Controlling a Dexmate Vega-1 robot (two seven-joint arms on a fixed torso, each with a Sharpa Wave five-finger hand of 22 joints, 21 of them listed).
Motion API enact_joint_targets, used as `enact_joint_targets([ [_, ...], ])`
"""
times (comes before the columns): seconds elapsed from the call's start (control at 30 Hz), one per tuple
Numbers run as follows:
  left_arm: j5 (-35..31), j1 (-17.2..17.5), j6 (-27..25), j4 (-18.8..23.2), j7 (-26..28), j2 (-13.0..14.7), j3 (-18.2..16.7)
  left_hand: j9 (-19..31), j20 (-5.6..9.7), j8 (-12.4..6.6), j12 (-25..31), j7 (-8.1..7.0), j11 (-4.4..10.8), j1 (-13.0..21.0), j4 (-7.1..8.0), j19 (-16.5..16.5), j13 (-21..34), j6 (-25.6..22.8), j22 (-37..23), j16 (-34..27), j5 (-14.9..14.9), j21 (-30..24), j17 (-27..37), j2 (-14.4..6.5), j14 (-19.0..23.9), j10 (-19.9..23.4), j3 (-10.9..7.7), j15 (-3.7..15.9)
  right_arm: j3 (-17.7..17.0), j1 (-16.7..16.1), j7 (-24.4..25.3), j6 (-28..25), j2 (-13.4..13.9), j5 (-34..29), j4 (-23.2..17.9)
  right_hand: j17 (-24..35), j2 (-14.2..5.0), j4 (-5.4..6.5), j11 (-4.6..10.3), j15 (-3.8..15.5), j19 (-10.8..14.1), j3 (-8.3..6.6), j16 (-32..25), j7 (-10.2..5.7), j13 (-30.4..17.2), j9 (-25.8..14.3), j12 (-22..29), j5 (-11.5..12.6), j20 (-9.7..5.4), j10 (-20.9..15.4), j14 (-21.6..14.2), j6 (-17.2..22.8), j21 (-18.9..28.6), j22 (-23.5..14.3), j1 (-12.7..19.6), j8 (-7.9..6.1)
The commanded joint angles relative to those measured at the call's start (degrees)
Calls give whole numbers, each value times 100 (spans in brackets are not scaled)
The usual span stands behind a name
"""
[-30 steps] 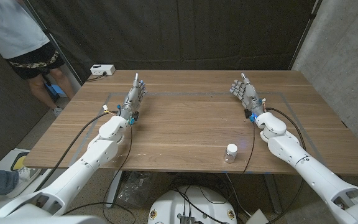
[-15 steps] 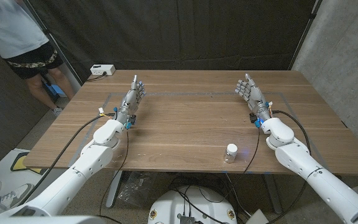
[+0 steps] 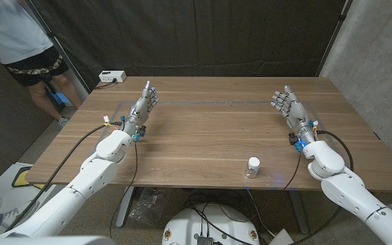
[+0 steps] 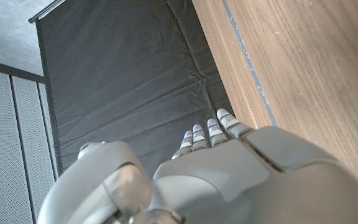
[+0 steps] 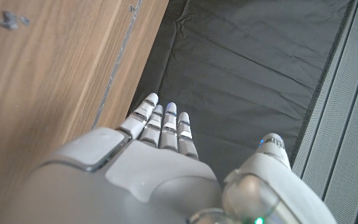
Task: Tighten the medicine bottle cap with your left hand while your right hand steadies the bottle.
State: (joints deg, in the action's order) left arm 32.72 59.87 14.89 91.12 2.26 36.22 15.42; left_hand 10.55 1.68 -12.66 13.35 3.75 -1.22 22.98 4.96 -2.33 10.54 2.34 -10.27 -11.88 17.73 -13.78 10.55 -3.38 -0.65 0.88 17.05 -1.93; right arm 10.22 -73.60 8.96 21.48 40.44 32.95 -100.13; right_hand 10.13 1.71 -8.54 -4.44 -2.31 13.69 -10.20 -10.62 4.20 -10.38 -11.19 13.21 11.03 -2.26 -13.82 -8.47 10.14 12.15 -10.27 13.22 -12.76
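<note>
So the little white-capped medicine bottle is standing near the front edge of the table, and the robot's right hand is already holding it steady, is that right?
Not quite. The medicine bottle does stand near the table's front edge, but the head view shows the right hand open, well apart from it, holding nothing.

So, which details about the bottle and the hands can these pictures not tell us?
- medicine bottle, head view: too small to tell whether its cap is tight or to read any label.
- left hand, left wrist view: its own palm side hides the back of the hand.
- right hand, right wrist view: its palm side hides the back too.
</note>
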Motion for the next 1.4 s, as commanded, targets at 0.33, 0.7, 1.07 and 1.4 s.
enact_joint_targets([
  [0.33,-172,-535,-175,-250,-388,191,77,7,-35,-66,52,39,-4,153,-57,-253,29,-297,-15,-45,-64,-60,16,-11,241,276,3,8,-502,-2046,1974,335,-144,-1647,-1309,5,-30,-8,452,181,441,-92,-92,-422,7,-20,172,49,-34,-705,-530,705,83,-30,358,-158],
  [0.7,-109,-305,-452,277,-309,368,21,8,-44,-51,37,51,-7,172,-60,-253,29,-319,-15,-26,-77,-43,17,-27,252,295,-2,8,-779,-3038,2071,344,107,-2143,-1720,11,-21,-1,722,102,491,-106,17,-559,6,-27,-21,41,61,-418,-449,488,55,-38,482,8],
  [1.07,-445,-198,-290,568,106,306,4,9,-66,-66,47,32,5,194,-61,-289,29,-439,-16,-34,-96,-36,18,-48,355,401,-7,-2,-977,-3547,2299,744,-5,-2914,-1629,13,-35,-24,769,111,540,-136,6,-618,4,-27,-40,57,104,-405,-476,491,64,-39,575,18],
  [1.4,-561,-132,-283,756,174,348,32,9,-85,-61,44,22,15,203,-60,-316,28,-481,-18,-30,-108,-34,19,-61,396,446,-8,6,-1074,-3795,3167,985,-498,-4297,-1290,15,-45,-73,788,167,628,-188,-7,-709,0,-27,-47,85,61,-431,-527,497,84,-39,735,17],
])
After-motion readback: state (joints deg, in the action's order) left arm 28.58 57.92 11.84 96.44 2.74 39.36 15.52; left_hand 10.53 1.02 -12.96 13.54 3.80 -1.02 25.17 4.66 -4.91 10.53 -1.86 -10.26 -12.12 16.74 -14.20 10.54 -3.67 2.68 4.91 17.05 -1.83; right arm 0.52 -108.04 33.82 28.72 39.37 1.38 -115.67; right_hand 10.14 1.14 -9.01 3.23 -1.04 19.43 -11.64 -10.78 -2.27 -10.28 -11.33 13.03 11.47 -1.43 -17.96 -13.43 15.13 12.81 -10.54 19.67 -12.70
